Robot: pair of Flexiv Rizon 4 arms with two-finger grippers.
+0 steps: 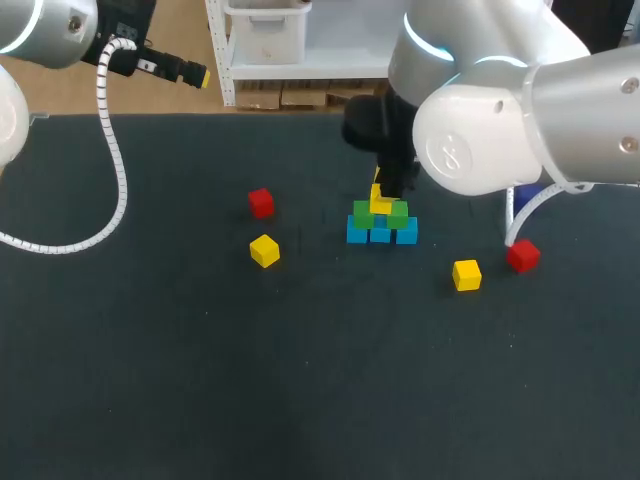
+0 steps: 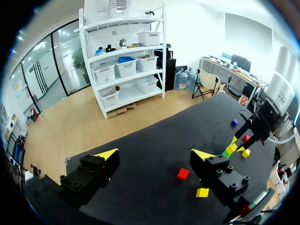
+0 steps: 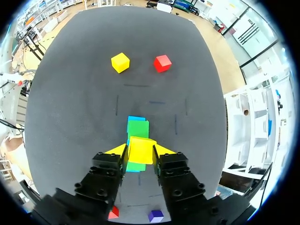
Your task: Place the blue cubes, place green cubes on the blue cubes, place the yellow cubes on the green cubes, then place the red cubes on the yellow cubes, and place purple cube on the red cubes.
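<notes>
A dark table top (image 1: 200,380) fills the head view. The right gripper (image 1: 383,201) stands over its middle, fingers closed on a yellow cube (image 1: 380,207). This cube is directly over two green cubes (image 1: 362,213) that sit on a row of blue cubes (image 1: 380,234); whether it rests on them I cannot tell. Left of that gripper lie a red cube (image 1: 261,202) and a second yellow cube (image 1: 264,250). To its right lie a third yellow cube (image 1: 466,274) and a second red cube (image 1: 523,256). All four are well apart from the stack. The left gripper (image 1: 190,73) hangs near the far edge.

In the left wrist view its fingers stand wide apart with nothing between them. The red cube and second yellow cube lie just ahead, with the stack, the right arm (image 2: 267,117) and a purple cube (image 2: 234,123) farther off.

In the right wrist view both yellow tips press the yellow cube from two sides, and another yellow cube and a red cube lie ahead.
</notes>
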